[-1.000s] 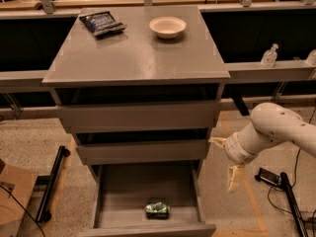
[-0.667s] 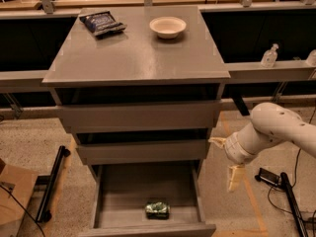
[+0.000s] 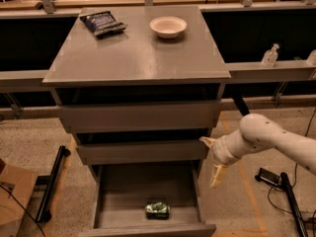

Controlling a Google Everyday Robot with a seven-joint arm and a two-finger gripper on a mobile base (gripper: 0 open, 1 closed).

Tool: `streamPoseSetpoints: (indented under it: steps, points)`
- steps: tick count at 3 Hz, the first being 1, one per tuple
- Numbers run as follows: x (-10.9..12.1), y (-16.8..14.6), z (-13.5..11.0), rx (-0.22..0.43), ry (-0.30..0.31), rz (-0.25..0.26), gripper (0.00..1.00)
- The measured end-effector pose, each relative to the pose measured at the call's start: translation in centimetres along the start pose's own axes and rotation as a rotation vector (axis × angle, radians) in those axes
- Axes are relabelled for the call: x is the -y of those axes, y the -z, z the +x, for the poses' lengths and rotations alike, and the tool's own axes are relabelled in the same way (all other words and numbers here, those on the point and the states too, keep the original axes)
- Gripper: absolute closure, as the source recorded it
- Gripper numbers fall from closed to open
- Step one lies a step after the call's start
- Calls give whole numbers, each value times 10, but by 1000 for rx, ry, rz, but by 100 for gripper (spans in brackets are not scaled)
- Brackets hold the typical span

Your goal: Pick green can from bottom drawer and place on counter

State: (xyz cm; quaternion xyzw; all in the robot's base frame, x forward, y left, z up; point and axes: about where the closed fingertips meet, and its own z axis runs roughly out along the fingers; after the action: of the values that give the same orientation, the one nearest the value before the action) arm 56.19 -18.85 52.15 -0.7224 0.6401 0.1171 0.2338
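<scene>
The green can (image 3: 157, 209) lies on its side near the front of the open bottom drawer (image 3: 103, 201), the lowest of three grey drawers. The counter (image 3: 138, 53) is the flat grey cabinet top above. My gripper (image 3: 211, 158), on the white arm coming in from the right, hangs beside the cabinet's right edge at the height of the middle drawer. It is above and to the right of the can and apart from it. Its two tan fingers (image 3: 216, 174) are spread and hold nothing.
A dark blue snack bag (image 3: 102, 22) and a white bowl (image 3: 168, 26) sit at the back of the counter. The two upper drawers are pushed in. A black stand (image 3: 52, 184) lies on the floor at left, with cables and a black stand (image 3: 291, 201) at right.
My gripper has moved a little to the left, closer to the cabinet's right side. The can and the drawer have not moved.
</scene>
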Motion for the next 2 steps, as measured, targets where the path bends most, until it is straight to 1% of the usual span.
streamPoseSetpoints:
  steps: [1, 2]
  points:
    - [5, -45, 7, 34, -49, 31, 0]
    - [16, -90, 11, 86, -114, 72, 0]
